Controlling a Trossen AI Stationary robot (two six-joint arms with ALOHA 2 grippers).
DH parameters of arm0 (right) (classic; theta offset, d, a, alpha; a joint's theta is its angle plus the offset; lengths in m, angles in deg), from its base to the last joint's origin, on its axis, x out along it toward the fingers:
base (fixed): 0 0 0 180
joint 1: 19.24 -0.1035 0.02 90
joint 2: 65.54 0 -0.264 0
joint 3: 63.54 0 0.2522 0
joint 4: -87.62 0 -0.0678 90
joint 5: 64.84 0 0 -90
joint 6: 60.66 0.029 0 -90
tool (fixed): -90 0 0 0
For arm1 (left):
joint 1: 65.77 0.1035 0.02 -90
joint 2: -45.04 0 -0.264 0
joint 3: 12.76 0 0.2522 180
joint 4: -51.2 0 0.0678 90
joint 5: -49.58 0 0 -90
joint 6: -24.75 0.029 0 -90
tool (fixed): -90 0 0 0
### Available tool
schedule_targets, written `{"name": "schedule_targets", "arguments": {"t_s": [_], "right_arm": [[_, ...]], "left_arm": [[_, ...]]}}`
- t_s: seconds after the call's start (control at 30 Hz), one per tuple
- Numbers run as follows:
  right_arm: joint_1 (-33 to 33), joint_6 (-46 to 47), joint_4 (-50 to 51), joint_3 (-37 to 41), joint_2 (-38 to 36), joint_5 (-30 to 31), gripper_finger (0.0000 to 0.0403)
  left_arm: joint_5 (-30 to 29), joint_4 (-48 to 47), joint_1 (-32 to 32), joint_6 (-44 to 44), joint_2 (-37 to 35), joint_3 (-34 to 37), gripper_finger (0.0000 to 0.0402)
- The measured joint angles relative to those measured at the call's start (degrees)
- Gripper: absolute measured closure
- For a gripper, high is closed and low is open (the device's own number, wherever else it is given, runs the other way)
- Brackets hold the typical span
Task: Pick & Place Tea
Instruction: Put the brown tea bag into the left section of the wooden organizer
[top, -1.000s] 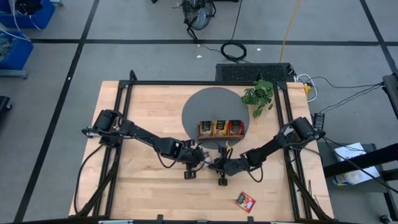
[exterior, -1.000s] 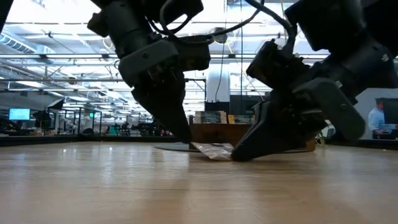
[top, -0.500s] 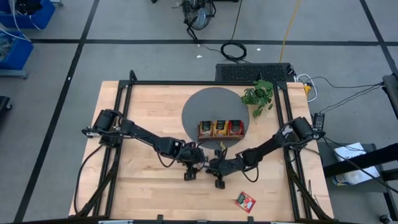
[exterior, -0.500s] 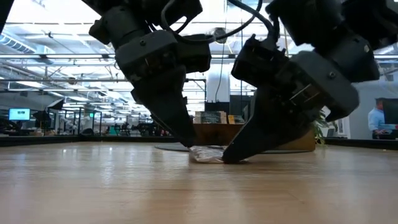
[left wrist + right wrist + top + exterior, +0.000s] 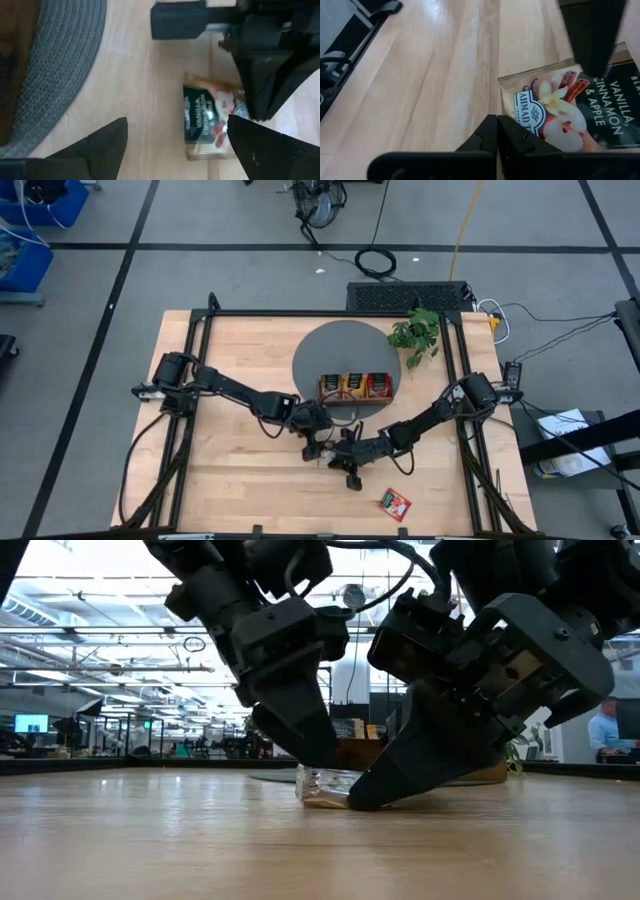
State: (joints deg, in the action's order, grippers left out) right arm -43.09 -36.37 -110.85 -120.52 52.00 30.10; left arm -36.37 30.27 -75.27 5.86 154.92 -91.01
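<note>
Low in the frame's centre, the beige sachet (image 5: pixel 325 790) lies on the tabletop (image 5: pixel 240 480), pinned by the right gripper (image 5: pixel 362 802) with fingers clenched, apparently steadying it so the left gripper (image 5: pixel 175 145), fingers released wide, can straddle it.

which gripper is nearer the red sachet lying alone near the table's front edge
Right. The right gripper sits just up-left of the red sachet; the left gripper is farther, beyond it.
</note>
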Motion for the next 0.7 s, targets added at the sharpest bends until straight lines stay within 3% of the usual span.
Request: {"name": "schedule_targets", "arguments": {"t_s": [0.37,0.7], "right_arm": [[-0.05,-1.52,-0.25,0.03,0.07,1.96,0.0403],[-0.05,-1.62,-0.15,0.04,0.09,2.42,0.0403]], "left_arm": [[7.39,3.75,-1.19,1.47,3.99,-0.15,0.008],[7.72,3.04,-1.5,2.27,3.66,-0.04,0.018]]}}
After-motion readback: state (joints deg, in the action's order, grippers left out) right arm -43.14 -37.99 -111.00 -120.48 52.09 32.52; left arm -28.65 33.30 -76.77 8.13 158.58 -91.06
